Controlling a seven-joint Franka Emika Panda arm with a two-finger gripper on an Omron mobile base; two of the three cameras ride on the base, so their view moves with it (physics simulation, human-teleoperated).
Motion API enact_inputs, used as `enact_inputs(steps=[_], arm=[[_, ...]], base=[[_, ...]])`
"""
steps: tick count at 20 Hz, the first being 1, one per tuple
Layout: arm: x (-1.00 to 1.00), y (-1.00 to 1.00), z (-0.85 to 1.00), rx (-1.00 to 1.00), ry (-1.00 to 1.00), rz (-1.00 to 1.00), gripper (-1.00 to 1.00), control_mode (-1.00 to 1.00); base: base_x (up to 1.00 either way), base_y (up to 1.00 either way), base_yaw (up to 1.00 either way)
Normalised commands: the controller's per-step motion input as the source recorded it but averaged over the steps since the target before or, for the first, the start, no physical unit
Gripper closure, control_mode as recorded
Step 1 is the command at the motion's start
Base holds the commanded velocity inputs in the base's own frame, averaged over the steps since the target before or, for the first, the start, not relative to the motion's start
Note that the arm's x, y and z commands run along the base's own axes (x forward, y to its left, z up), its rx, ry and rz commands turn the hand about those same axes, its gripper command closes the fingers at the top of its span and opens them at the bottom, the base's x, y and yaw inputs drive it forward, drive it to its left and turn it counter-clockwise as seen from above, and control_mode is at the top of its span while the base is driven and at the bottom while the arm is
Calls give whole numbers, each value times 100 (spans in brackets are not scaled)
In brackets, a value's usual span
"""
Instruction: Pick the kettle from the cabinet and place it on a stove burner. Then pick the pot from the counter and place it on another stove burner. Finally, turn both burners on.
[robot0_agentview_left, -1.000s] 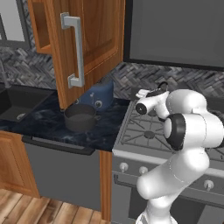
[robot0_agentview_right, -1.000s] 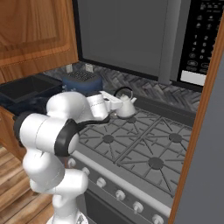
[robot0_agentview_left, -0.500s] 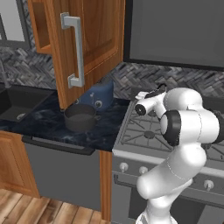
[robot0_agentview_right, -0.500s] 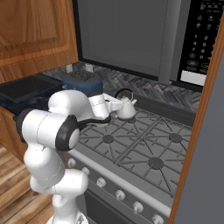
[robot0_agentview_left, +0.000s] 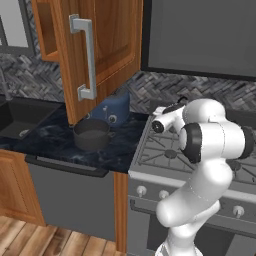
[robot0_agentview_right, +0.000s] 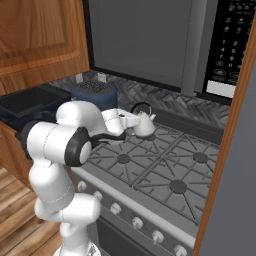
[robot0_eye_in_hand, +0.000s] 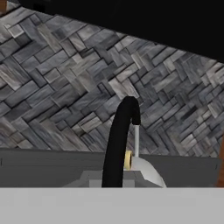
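The white kettle (robot0_agentview_right: 145, 126) sits low over the back left stove burner, at or just above its grate. My gripper (robot0_agentview_right: 134, 120) reaches in from the left and is shut on the kettle's thin black arched handle (robot0_eye_in_hand: 117, 144). In the hand view that handle stands right in front of the hand, with the white kettle body (robot0_eye_in_hand: 148, 173) below it. The dark grey pot (robot0_agentview_left: 91, 134) stands on the dark marbled counter (robot0_agentview_left: 55, 142), left of the stove (robot0_agentview_left: 159, 150). The wooden cabinet door (robot0_agentview_left: 102, 45) hangs open above the pot.
A blue toaster (robot0_agentview_left: 113, 108) stands behind the pot against the tiled wall. The other burners (robot0_agentview_right: 178, 186) are bare, and round knobs (robot0_agentview_right: 136, 223) line the range front. A sink (robot0_agentview_left: 20, 114) lies at the far left and a microwave (robot0_agentview_right: 227, 47) hangs above the range.
The kettle has sunk slightly toward the back left grate, still in my grip. The arm has shifted only a little.
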Motion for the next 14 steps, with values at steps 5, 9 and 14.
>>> enact_inputs(steps=[5, 9, 14], arm=[[9, -5, -42, 0, -5, 0, 100, -100], [14, -19, -41, 0, -3, 0, 100, -100], [15, -16, -29, 1, -1, 0, 100, -100]], base=[[0, 0, 0], [0, 0, 0], [0, 0, 0]])
